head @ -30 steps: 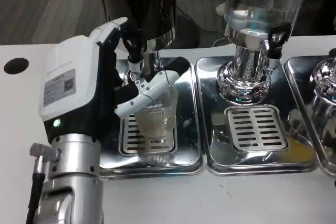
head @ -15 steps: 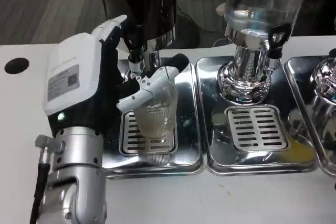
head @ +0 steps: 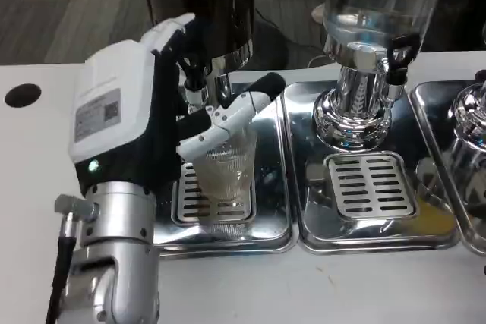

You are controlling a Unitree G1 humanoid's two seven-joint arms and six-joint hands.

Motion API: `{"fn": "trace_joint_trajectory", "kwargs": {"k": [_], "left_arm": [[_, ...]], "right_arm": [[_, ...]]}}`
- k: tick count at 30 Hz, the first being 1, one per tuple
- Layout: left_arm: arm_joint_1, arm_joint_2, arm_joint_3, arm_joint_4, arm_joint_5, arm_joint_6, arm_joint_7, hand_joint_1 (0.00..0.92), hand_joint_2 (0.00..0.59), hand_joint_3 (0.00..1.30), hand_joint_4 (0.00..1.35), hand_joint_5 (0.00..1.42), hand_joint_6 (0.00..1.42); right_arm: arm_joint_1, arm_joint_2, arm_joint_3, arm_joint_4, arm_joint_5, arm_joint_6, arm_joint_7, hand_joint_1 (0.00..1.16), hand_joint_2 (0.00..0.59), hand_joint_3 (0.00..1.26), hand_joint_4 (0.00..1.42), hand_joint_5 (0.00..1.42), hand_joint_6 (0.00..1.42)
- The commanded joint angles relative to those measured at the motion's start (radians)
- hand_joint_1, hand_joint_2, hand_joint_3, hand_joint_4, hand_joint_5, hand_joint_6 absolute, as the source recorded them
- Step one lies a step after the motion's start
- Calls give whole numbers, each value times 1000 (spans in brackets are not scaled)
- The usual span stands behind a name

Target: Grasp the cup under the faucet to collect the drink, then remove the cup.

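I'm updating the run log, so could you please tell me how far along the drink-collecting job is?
Done: the cup stands on the drain grate under the dark dispenser's faucet, and the left robot hand has its fingers at the faucet's handle, above it. In hand: collecting the drink; the ribbed cup looks to hold a little pale liquid low down, though no stream is visible. Left: lifting the cup away.

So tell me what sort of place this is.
Probably a self-serve drink station or a lab mock-up of one: dispensers with taps stand over steel drip trays on a white table, and a cup sits under one faucet.
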Motion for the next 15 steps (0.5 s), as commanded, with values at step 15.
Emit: {"fn": "trace_joint_trajectory", "kwargs": {"k": [15], "left_arm": [[-34,-10,4,90,-4,27,-43,93,61,282,222,832,921]], "right_arm": [[7,-10,-10,35,42,-32,26,477,347,265,99,72,0]]}}
